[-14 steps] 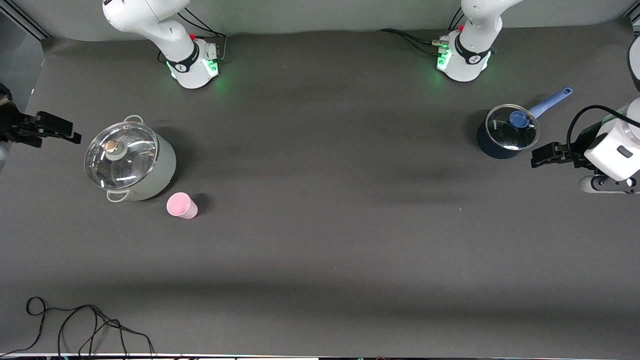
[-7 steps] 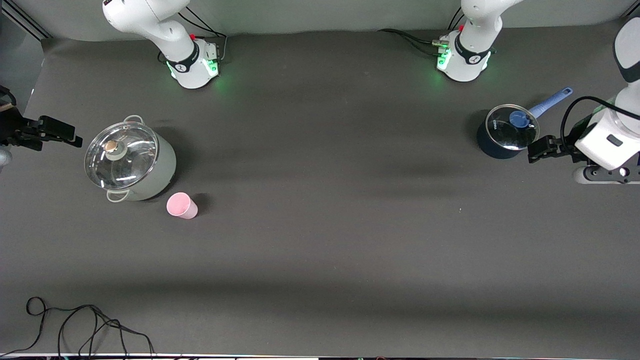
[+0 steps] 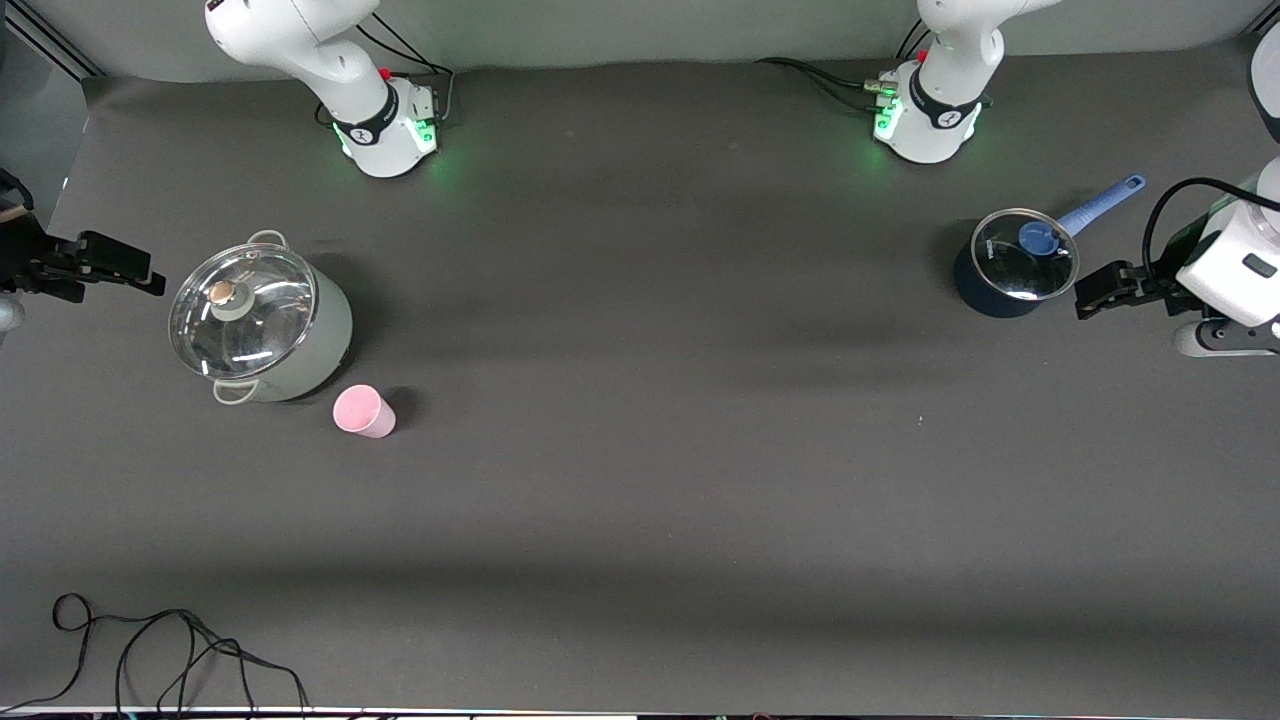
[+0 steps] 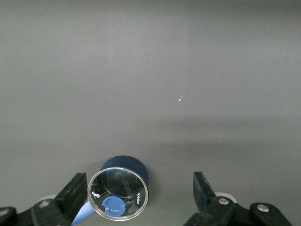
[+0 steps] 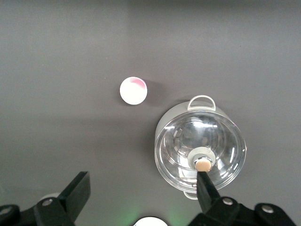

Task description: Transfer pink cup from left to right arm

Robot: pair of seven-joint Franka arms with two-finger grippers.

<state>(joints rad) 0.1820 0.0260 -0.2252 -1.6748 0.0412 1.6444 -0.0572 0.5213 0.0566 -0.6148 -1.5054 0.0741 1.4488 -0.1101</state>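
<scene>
The pink cup [image 3: 362, 411] stands upright on the dark table beside the large grey pot [image 3: 325, 345], a little nearer to the front camera. It also shows in the right wrist view [image 5: 133, 90], mouth up. My right gripper [image 3: 135, 270] hangs open and empty over the table's edge at the right arm's end, apart from the pot and the cup; its fingers [image 5: 77, 188] stand wide apart. My left gripper [image 3: 1092, 292] hangs open and empty over the table at the left arm's end, beside the blue saucepan, a long way from the cup.
The grey pot has a glass lid with a knob [image 5: 202, 165]. A small dark blue saucepan [image 3: 985, 295] with a glass lid and a light blue handle [image 3: 1100, 202] stands toward the left arm's end; it shows in the left wrist view [image 4: 127, 165]. A black cable [image 3: 160, 650] lies near the front edge.
My left gripper has shifted a little toward the robots' bases and then back toward the table's end beside the saucepan. My right gripper has barely moved. The cup has not moved.
</scene>
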